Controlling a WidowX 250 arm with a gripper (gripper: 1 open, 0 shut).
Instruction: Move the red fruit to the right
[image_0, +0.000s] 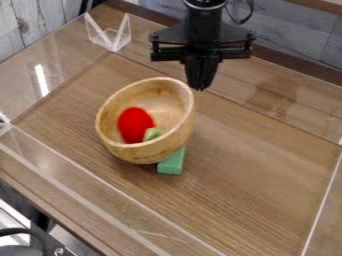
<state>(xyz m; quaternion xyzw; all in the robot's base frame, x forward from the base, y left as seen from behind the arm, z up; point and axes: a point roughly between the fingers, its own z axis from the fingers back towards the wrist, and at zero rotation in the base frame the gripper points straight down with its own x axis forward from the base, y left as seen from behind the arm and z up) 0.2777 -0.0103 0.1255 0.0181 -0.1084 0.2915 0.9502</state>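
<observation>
The red fruit (132, 123), with a small light-green leafy bit beside it, lies inside the wooden bowl (134, 152). The bowl sits near the middle of the table, slightly tilted, its near right side resting on a flat green block (174, 164). My gripper (201, 86) points down just above the bowl's far right rim. Its dark fingers are pressed together, and I see nothing between them. The fruit is apart from the gripper, lower and to the left of it.
Clear acrylic walls (40, 150) fence the wooden tabletop on all sides. A clear plastic stand (107, 32) is at the back left. Bare wood stretches to the right of the bowl (267, 140).
</observation>
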